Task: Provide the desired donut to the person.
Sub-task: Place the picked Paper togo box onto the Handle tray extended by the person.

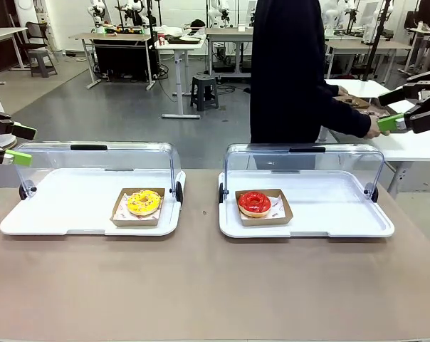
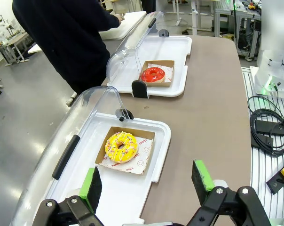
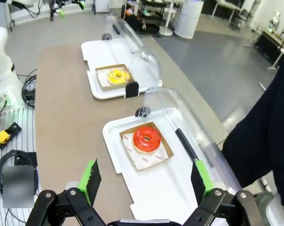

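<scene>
The table (image 1: 201,285) holds two white trays with clear lids swung back. The left tray (image 1: 58,221) carries a yellow donut (image 1: 144,202) in a cardboard box; the right tray (image 1: 343,221) carries a red donut (image 1: 254,203) in its own box. The person (image 1: 290,71) stands beyond the right tray, turned away from the table. Above the table's left edge the left gripper (image 2: 146,186) hangs with fingers spread, gripping nothing. Above its right edge the right gripper (image 3: 146,181) does likewise.
</scene>
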Tool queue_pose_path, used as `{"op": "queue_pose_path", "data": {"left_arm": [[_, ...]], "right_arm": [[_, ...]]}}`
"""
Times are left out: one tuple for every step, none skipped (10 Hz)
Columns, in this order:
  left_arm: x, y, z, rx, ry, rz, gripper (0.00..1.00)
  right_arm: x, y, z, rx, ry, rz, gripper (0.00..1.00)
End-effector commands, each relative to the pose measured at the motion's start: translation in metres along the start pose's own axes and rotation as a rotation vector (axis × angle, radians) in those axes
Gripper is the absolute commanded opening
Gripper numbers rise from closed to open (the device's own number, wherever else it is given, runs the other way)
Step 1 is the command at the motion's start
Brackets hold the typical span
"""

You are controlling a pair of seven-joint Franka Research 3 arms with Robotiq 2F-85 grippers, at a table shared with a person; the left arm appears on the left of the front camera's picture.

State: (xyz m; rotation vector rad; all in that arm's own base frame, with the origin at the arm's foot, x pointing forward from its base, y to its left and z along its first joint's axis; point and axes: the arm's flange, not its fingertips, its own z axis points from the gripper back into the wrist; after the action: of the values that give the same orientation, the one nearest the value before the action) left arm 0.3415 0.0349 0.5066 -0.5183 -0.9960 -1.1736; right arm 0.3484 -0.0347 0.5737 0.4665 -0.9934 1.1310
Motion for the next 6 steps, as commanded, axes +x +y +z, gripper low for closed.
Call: {"op": "queue_pose_path", "data": {"left_arm": [[-0.001, -0.0005, 0.0, -0.003, -0.014, -0.007, 1.0], [-0.001, -0.0005, 0.0, -0.003, -0.014, -0.007, 1.0], [-0.001, -0.0005, 0.0, -0.003, -0.014, -0.007, 1.0], [-0.001, -0.0005, 0.0, -0.003, -0.014, -0.007, 1.0], [-0.001, -0.0005, 0.0, -0.003, -0.014, -0.007, 1.0], [-0.001, -0.0005, 0.0, -0.003, -0.014, -0.007, 1.0]], "right_arm": [[0.0011, 0.0005, -0.0008, 0.004, -0.012, 0.009, 1.0], [0.0011, 0.0005, -0.0008, 0.004, -0.012, 0.009, 1.0], [0.0011, 0.0005, -0.0008, 0.004, -0.012, 0.009, 1.0], [0.0011, 0.0005, -0.0008, 0.004, -0.012, 0.009, 1.0], [0.0011, 0.0005, -0.0008, 0.004, -0.012, 0.009, 1.0], [0.0011, 0.0005, -0.0008, 0.004, -0.012, 0.009, 1.0]]}}
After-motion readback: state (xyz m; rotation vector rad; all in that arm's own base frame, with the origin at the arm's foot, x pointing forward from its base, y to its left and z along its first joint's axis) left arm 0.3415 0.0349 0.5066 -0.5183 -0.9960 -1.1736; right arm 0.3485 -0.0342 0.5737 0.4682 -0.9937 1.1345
